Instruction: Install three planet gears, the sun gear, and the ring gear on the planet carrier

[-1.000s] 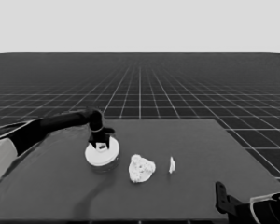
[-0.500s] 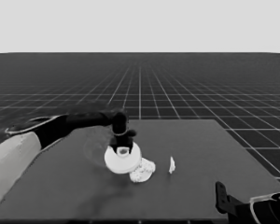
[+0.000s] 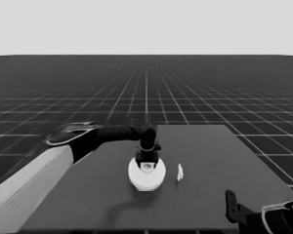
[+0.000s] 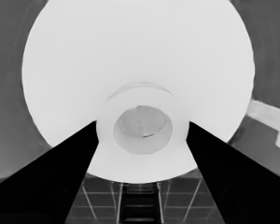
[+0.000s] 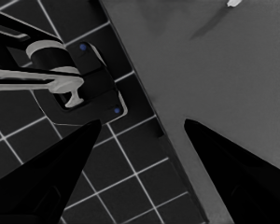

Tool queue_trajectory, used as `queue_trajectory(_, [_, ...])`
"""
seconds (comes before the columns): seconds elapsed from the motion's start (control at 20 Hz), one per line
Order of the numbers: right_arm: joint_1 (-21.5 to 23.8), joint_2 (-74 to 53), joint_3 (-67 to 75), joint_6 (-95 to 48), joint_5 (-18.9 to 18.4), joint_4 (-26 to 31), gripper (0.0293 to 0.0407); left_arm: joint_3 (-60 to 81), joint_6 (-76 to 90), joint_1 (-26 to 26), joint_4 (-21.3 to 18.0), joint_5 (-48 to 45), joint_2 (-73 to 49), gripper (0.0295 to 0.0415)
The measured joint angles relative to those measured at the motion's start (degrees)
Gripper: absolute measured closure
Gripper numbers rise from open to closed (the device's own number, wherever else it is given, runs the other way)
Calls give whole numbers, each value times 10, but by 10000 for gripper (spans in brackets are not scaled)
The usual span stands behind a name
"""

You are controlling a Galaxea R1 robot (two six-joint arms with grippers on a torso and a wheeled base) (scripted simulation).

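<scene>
We are looking down across the dark table (image 3: 219, 185) as the left arm is reaching in from the left side, its pale grey part filling the lower left corner and its black forearm stretching toward the middle of the table. The left gripper (image 3: 147, 165) is standing upright over the larger round part (image 3: 146, 176), the ring gear, which is sitting near the table's centre, a little toward the front edge. In the left wrist view we are seeing this gripper (image 4: 142, 135) pinching the raised collar around the centre hole of the larger round part (image 4: 130, 60), one black finger (image 4: 60, 172) pressing on each side of that collar, so the fingers are closing on the part rather than hanging free. The white disc is filling most of that view, its smooth rim showing against the dark table. The gears are lying under it, with the larger part set over the spot. Just beside it on the right, apart from its rim, the thin white piece (image 3: 179, 172) is standing on edge. The right arm is waiting at the lower right corner, and its wrist view is showing the right gripper (image 5: 142, 154) with its two fingers spread wide, holding nothing, over the table's corner and the floor's grid.
</scene>
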Motion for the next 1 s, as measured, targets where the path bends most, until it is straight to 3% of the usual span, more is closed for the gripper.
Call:
queue_trajectory(0.2, [0, 0, 0, 0, 0, 0, 315, -11, 7, 16, 16, -6, 4, 361])
queue_trajectory(1.0, [0, 0, 0, 0, 0, 0, 315, -13, 60, 24, 18, -7, 4, 362])
